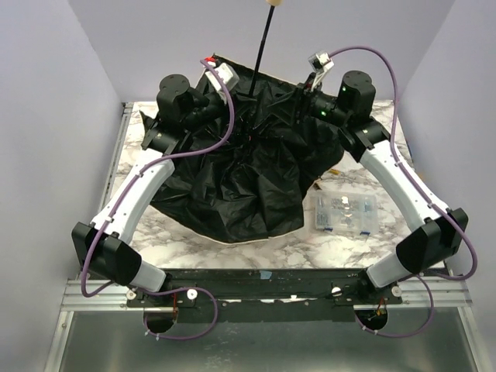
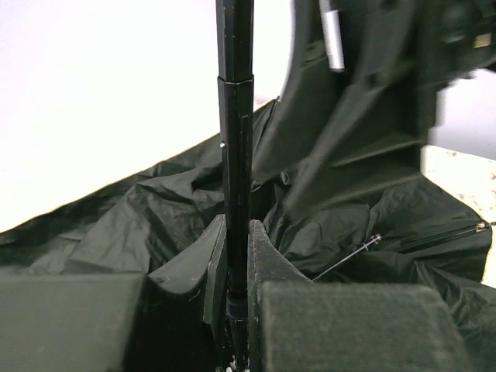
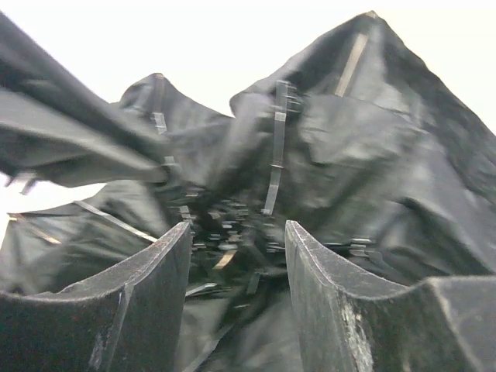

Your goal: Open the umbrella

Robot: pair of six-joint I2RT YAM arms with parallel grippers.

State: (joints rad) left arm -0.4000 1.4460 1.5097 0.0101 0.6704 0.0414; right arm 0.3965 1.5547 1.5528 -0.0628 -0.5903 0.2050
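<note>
While left pincer (image 2: 236, 232) pinches umbrella shaft (image 2: 235, 139), right pincer (image 3: 238, 232) spread, facing canopy ribs (image 3: 275, 155).

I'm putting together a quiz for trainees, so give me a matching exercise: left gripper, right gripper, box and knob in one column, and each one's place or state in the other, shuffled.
Things:
1. left gripper
2. right gripper
3. box
4. knob

Place or state:
A. on the table, right of the canopy
B. open, pointed at the ribs
C. at the top of the shaft
D. shut on the shaft

Pairs: 1-D, 2-B, 3-A, 4-C
</note>
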